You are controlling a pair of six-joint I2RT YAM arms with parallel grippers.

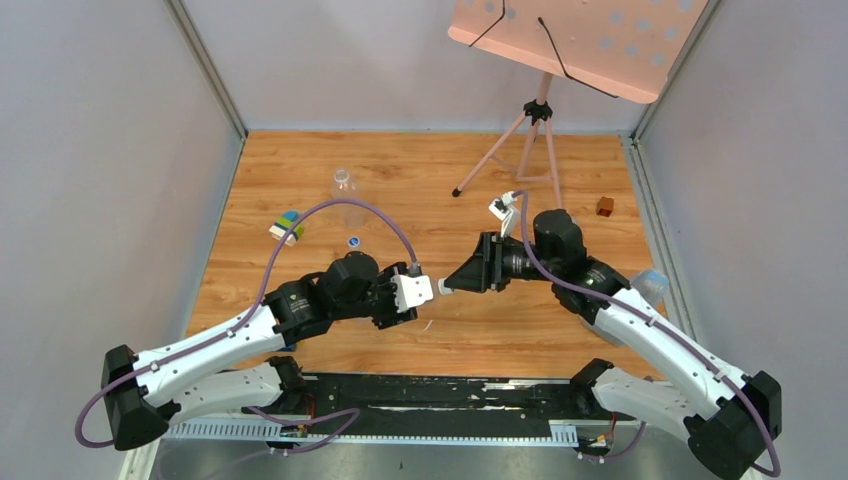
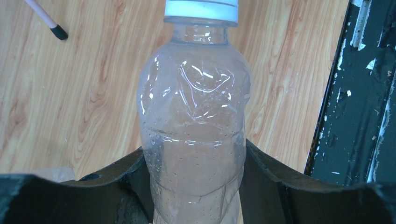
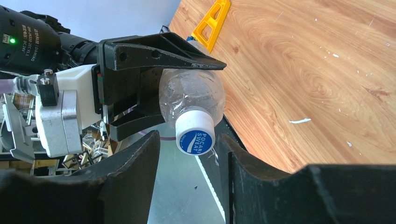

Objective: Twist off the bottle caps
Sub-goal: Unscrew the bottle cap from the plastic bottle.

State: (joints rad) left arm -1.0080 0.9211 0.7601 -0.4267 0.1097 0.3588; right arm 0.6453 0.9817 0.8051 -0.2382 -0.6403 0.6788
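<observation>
Left tool (image 1: 421, 296) clamped a clear bottle (image 2: 194, 116); right tool (image 3: 191, 138) spread at its white cap (image 3: 195, 135).
The bottle was held sideways above the bench (image 1: 440, 160), near the middle of the near edge, with the cap facing the right arm. The right tool's fingers (image 3: 140, 158) sat on either side of the cap, with a gap visible on one side. A loose blue cap (image 1: 354, 241) lay on the bench toward the left edge, and a second bottle (image 1: 345, 192) stood beyond it toward the far edge.

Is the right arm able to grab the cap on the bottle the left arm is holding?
Probably yes. The cap sits between the open fingers of the right tool, with nothing blocking it; the left tool grips the bottle.
</observation>
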